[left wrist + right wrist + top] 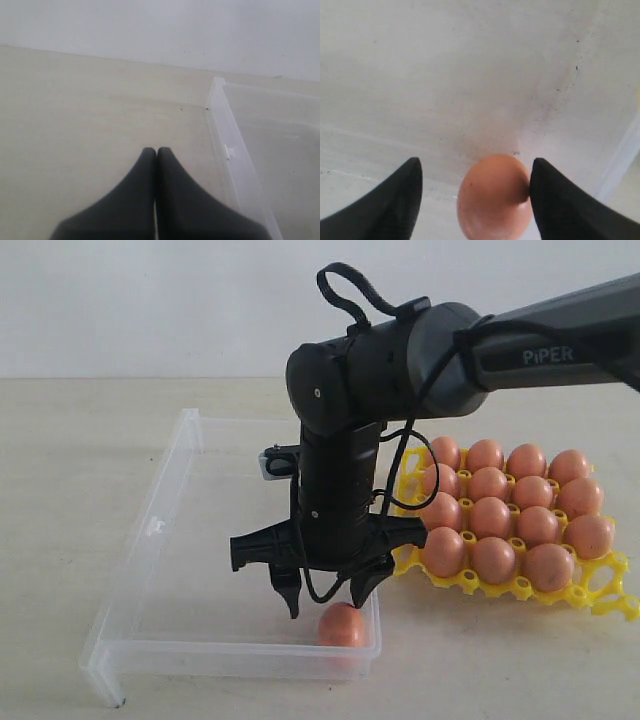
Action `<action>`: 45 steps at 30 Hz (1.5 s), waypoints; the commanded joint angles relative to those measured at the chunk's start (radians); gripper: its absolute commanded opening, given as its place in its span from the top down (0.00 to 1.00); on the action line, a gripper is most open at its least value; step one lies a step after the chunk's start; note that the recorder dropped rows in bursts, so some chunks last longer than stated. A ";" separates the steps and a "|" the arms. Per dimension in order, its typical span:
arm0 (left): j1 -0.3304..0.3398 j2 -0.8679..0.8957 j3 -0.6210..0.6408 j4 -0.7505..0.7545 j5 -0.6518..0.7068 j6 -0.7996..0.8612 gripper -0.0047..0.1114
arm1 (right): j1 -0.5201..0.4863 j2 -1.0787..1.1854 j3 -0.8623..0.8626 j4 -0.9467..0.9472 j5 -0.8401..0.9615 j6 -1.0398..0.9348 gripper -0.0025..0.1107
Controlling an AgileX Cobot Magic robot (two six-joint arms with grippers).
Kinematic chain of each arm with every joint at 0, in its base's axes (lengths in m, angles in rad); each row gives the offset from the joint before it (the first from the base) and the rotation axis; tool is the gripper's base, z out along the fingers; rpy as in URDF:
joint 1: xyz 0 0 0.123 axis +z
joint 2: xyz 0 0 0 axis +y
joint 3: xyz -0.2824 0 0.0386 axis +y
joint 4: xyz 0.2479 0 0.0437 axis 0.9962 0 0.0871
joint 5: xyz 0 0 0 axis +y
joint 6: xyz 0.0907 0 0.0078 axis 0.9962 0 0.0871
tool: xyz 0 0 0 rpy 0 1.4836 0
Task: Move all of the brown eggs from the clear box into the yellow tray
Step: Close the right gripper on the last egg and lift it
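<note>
One brown egg (342, 625) lies alone in the clear box (190, 455), tucked toward the 5 o'clock corner of its floor, close to the near wall and the right-side wall. No other egg shows in the box. Straight above it hangs the right hand (326, 606), pointed down with its jaws spread wide, one finger on each side of the shell. In the right wrist view one finger looks to be against the egg's side while the other stands well off, so the hand appears off-centre and has not closed on anything.

At 3 o'clock of the box, just beside it on the desk (60, 490), sits the yellow tray (520, 588), its cups packed with brown eggs (490, 517). Only the cup (600, 592) at the tray's 5 o'clock corner looks open, the likely home for this egg.

The corner leaves little slack: the finger on the tray side has the box wall near it, and a lift must clear that low rim before crossing. Toward 9 o'clock the box floor gives free room.

The left hand (155, 150) waits outside the box over bare desk, fingers pressed together, holding nothing.
</note>
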 commanded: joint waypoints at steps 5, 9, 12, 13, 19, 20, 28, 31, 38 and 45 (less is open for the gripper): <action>-0.003 0.001 -0.002 -0.002 -0.036 0.004 1.00 | -0.001 -0.005 0.003 0.091 -0.119 -0.095 0.44; -0.003 0.001 -0.002 -0.002 -0.109 0.004 1.00 | -0.001 -0.005 0.003 0.176 -0.120 -0.222 0.44; -0.003 0.001 -0.002 -0.002 -0.132 0.004 1.00 | -0.001 -0.005 0.003 0.163 -0.083 -0.258 0.44; -0.003 0.001 -0.002 -0.002 -0.123 0.004 1.00 | -0.001 -0.005 0.003 0.149 -0.076 -0.292 0.44; -0.003 0.001 -0.002 -0.002 -0.019 0.004 1.00 | -0.001 -0.005 0.003 0.042 0.001 -0.338 0.44; -0.003 0.001 -0.002 -0.002 -0.019 0.004 1.00 | -0.001 -0.005 0.003 0.023 0.013 -0.338 0.44; -0.003 0.001 -0.002 -0.002 -0.112 0.004 1.00 | -0.001 -0.005 0.003 0.003 0.071 -0.358 0.44; -0.003 0.001 -0.002 -0.002 -0.111 0.004 1.00 | -0.001 -0.005 0.003 0.003 0.071 -0.358 0.44; -0.003 0.001 -0.002 -0.002 -0.063 0.004 1.00 | -0.001 0.039 0.003 0.014 0.108 -0.356 0.44; -0.003 0.001 -0.002 -0.010 -0.131 0.004 1.00 | -0.001 0.064 0.003 0.015 0.125 -0.354 0.68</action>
